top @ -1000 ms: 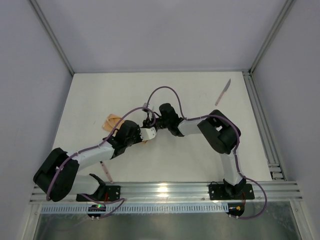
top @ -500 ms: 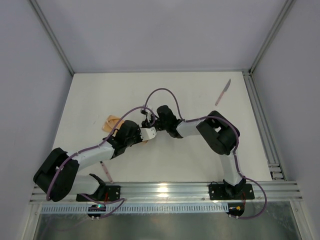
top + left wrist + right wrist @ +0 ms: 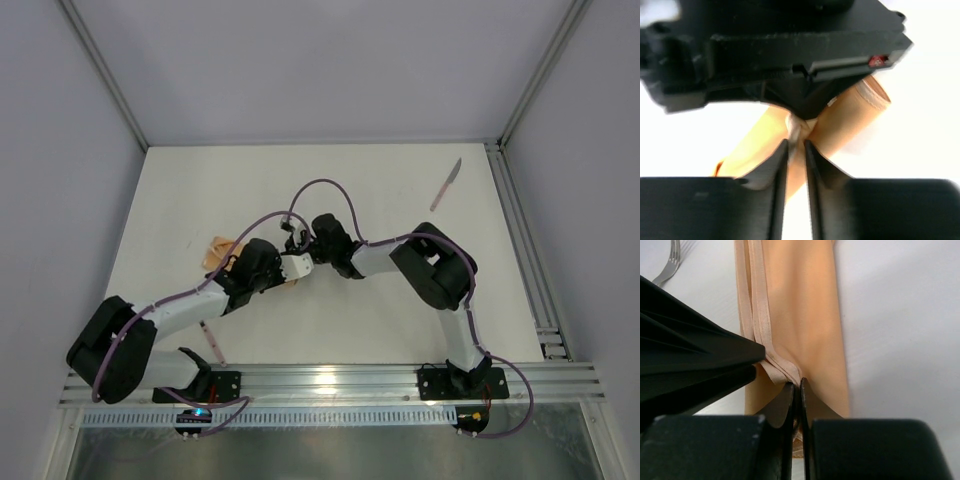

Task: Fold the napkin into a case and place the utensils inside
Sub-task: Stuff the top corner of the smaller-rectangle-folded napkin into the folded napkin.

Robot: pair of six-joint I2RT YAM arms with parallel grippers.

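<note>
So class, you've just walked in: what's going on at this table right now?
Both arms meet left of the middle of the table. The left gripper is opening, and the right gripper pinches the peach napkin, which is folded into a narrow strip. The knife lies apart at the far right, and the fork lies off to one side of the cloth. Neither utensil is inside yet.

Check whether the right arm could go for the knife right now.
Probably not yet: the right gripper has its jaws shut on the napkin. Once it lets go, the way looks free, with only bare table between it and the knife.
</note>
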